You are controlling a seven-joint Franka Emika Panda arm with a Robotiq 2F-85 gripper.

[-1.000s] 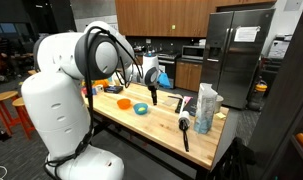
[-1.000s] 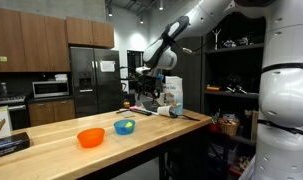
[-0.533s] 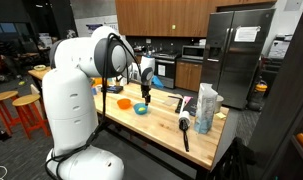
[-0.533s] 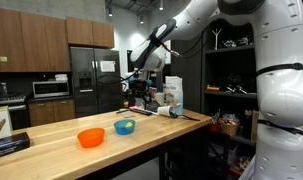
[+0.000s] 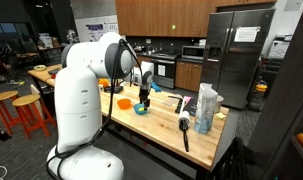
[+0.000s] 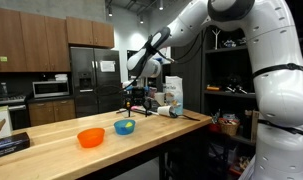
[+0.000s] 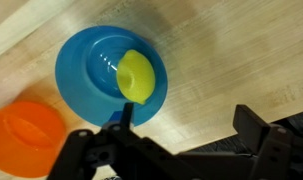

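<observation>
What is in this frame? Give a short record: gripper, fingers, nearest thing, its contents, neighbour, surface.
gripper: gripper hangs over the blue bowl, touching nothing
fingers: fingers wide apart, nothing between them
nearest thing: blue bowl, upright on the table
contents: one yellow piece lying inside the blue bowl, off-centre
neighbour: orange bowl beside the blue bowl, nothing seen in it
surface: pale wooden table
</observation>
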